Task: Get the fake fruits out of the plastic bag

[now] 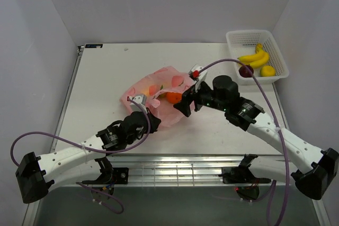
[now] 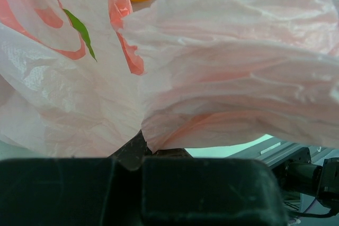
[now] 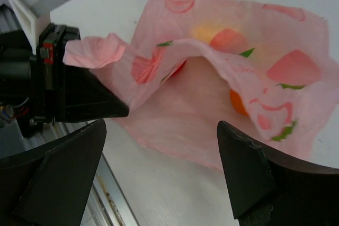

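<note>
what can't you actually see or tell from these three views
Fruit count in the bag: top view, pink film hides all but one orange.
Left tool tips: left wrist view, bunched bag covers them.
Dark fruit in the basket: top view, too small to name.
Right wrist view: a bag fold hides most of the orange.

Light bright, diffuse, from overhead; shadows soft and short. Table (image 1: 106, 93) near white, mildly washed out. Left wrist view: bag (image 2: 228, 78) glows translucent, bottom edge underexposed. Right wrist view: fingers (image 3: 63, 173) dark, slightly out of focus.
</note>
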Controlling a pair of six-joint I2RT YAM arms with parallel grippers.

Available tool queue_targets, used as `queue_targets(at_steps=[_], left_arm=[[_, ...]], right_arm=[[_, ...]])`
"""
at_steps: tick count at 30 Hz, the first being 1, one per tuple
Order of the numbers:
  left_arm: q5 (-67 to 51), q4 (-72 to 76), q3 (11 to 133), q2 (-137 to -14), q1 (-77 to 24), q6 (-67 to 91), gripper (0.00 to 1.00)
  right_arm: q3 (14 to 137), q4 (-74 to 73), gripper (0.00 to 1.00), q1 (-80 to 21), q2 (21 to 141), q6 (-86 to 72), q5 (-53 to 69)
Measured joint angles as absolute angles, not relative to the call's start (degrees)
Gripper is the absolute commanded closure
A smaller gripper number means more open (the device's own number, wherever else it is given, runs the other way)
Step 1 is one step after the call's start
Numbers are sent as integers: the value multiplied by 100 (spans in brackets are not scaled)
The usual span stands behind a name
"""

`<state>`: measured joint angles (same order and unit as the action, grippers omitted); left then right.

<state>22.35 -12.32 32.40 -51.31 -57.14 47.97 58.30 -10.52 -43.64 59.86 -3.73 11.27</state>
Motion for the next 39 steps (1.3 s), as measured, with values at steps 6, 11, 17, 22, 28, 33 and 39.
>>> queue_targets(at_steps=[6,11,17,22,28,33,39], left_arm=[[2182,-1142,3238,-5135,-5714,4799,100],[2152,-1111,3238,-5135,-5717,4805,100],[2134,-1066,3236,-5135,-5719,4801,100],[2137,-1063,3236,-5133,-5719,4781,100],[2139,-1044,3236,-5131,-5719,4718,100],[2139,-1024,3227,-5131,-5719,4696,100],[2137,-1015,3177,-5129,-5719,4681,100]], right_arm=[[5684,-1302,10,-5317,6965,-397,744],[5723,-1378,10,-5411,7926,-410,16],[6324,-1310,10,-5336,8910,-292,-1074],[6757,-1050,10,-5111,9456,-248,-1544],[6810,-598,10,-4829,9957,-169,-1743],[6779,80,10,-4737,10186,-93,-1586],[6777,644,10,-4681,10495,-91,-1494]])
